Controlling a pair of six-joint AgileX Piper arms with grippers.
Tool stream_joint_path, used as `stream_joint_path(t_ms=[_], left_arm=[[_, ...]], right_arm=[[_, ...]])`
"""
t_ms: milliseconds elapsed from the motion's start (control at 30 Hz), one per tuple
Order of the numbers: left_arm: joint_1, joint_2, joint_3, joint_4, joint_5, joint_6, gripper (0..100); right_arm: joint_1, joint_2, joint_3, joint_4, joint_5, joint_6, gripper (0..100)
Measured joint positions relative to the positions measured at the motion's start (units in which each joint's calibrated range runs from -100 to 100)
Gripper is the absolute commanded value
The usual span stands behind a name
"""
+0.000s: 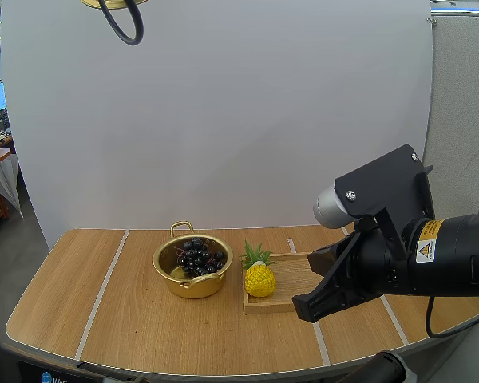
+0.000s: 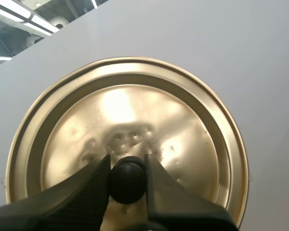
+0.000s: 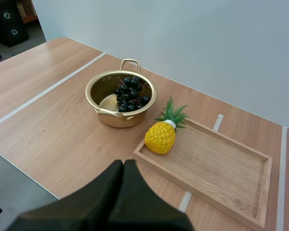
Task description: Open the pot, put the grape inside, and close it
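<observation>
A gold pot (image 1: 193, 274) stands open on the table with a dark bunch of grapes (image 1: 199, 257) inside it; both show again as the pot (image 3: 120, 98) and grapes (image 3: 130, 93) in the right wrist view. My left gripper (image 2: 127, 180) is shut on the black knob (image 2: 127, 182) of the gold lid (image 2: 127, 134), held up in front of the white wall. A sliver of that lid (image 1: 112, 2) shows high above the table. My right gripper (image 1: 319, 299) hovers on the near side of the wooden tray, fingers together as one dark wedge (image 3: 123, 192), holding nothing.
A wooden tray (image 1: 299, 279) lies right of the pot, with a yellow toy pineapple (image 1: 259, 277) on its left end. The same tray (image 3: 216, 166) and pineapple (image 3: 162, 134) lie ahead of my right gripper.
</observation>
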Motion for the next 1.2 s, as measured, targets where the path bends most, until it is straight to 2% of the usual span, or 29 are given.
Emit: stream_joint_path(t_ms=[333, 467, 800, 867, 1200], left_arm=[[0.00, -0.2, 17.2, 0.0, 0.0, 0.2, 0], [0.00, 0.0, 27.5, -0.4, 0.0, 2.0, 0], [0.00, 1.5, 41.3, -3.1, 0.0, 4.8, 0], [0.00, 4.3, 46.6, -3.2, 0.0, 5.2, 0], [0.00, 12.3, 54.6, -3.2, 0.0, 5.3, 0]], right_arm=[[0.0, 0.0, 0.0, 0.0, 0.0, 0.0, 0], [0.0, 0.0, 0.0, 0.0, 0.0, 0.0, 0], [0.0, 0.0, 0.0, 0.0, 0.0, 0.0, 0], [0.0, 0.0, 0.0, 0.0, 0.0, 0.0, 0], [0.0, 0.0, 0.0, -0.1, 0.0, 0.0, 0]])
